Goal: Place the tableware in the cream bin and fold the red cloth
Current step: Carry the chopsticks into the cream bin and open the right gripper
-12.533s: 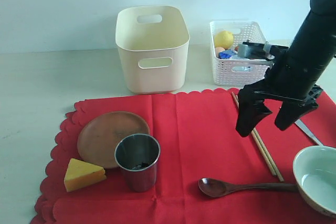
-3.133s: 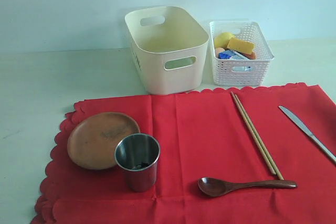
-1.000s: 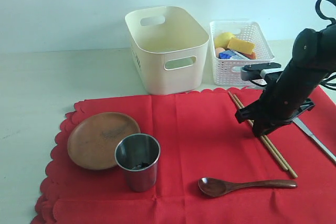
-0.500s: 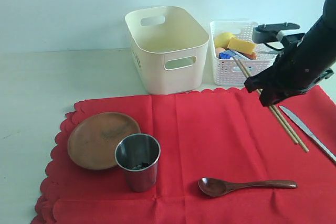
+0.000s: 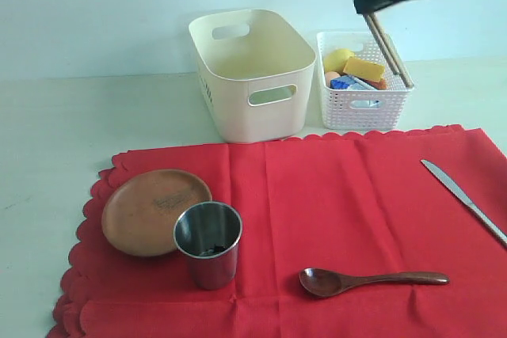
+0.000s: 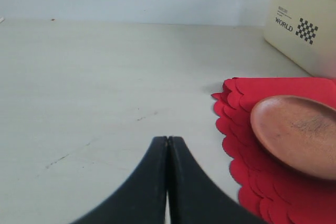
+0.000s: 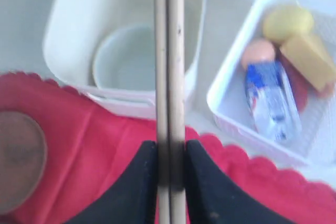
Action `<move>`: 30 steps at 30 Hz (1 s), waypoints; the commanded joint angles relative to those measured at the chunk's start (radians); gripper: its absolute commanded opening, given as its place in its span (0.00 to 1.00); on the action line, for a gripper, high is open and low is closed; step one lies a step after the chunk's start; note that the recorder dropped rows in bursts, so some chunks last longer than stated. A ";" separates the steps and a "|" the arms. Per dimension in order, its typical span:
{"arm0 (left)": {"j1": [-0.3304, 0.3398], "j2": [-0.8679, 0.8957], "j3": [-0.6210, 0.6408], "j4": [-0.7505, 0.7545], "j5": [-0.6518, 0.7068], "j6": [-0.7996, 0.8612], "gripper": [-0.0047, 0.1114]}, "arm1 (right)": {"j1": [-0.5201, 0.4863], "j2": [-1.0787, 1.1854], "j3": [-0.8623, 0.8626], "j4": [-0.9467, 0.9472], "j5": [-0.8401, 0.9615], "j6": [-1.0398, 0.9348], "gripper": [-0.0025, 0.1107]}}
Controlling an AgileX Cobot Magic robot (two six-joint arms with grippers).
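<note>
While clamped between fingers (image 7: 142,182) of right gripper (image 7: 170,153), pair of wooden chopsticks (image 5: 388,49) hangs aloft, tilted, clear of red cloth (image 5: 333,195); exterior view: lower ends cross in front of white lattice basket (image 5: 364,108), beside cream bin (image 5: 238,108). Bowl (image 7: 126,61): inside cream bin. On red cloth: brown plate (image 5: 150,211) at left, steel cup (image 5: 207,244) just beside it; wooden spoon (image 5: 364,280) at front; metal knife (image 5: 463,199) at right. Left gripper (image 6: 167,145): fingers pressed together, empty, low over bare desk (image 5: 55,132) near scalloped cloth edge.
</note>
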 commanded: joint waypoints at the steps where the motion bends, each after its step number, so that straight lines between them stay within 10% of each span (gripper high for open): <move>1: -0.007 -0.006 -0.004 -0.002 -0.014 -0.003 0.04 | -0.001 0.115 -0.183 0.212 0.001 -0.160 0.02; 17: -0.007 -0.006 -0.004 -0.002 -0.014 -0.003 0.04 | 0.128 0.657 -0.667 0.306 -0.196 -0.470 0.03; 22: -0.007 -0.006 -0.004 -0.002 -0.014 -0.003 0.04 | 0.128 0.657 -0.667 0.232 -0.095 -0.524 0.47; 30: -0.007 -0.006 -0.004 -0.002 -0.014 -0.003 0.04 | 0.119 0.597 -0.667 -0.276 -0.097 -0.013 0.62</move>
